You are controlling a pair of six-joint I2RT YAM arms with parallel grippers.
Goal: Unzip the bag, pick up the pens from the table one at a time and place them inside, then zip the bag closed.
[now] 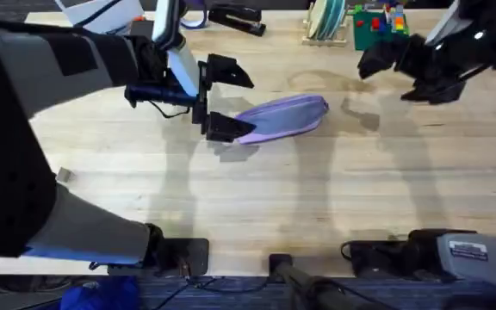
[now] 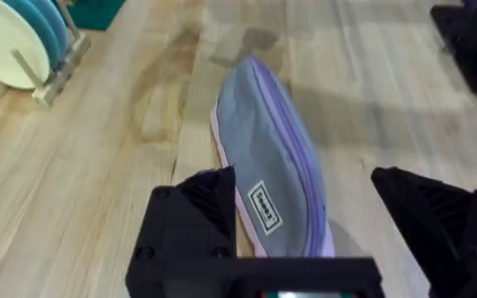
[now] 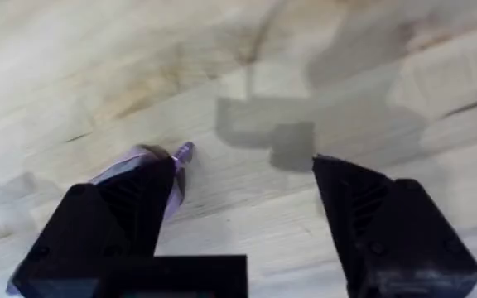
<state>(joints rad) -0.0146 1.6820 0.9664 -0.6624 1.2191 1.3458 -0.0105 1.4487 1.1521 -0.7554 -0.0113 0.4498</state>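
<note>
Left arm point(image 1: 24, 129): largest item, close under the overhead camera, reaching from the lower left toward mid-table.

Table point(image 1: 257, 207): light plank top; no pens lie loose on the bare wood that shows.

Right arm point(image 1: 472, 43): enters at the upper right, raised off the surface.

Bag point(image 1: 284, 116): lilac and grey pouch lying flat at mid-table, long axis running left to right. In the left wrist view its zip seam reads as closed along the visible length, though the puller is hard to make out; a small tab at the far tip may be it.

Left gripper point(image 1: 218, 99): fingers spread wide, one on each side of the bag's near end, the lower finger well above the fabric; nothing held.

Right gripper point(image 1: 403, 73): fingers apart, empty, hanging near the bag's far tip but clear of it.

Plate rack point(image 1: 327, 24), stapler point(image 1: 235, 19): at the far edge, well apart from the bag.

Step in hand, as judged: likely the zipping stage. To do it well, close the left fingers on the near end to anchor the fabric, let the right gripper take the puller squarely, and draw straight along the seam so the pouch does not twist or slide.
</note>
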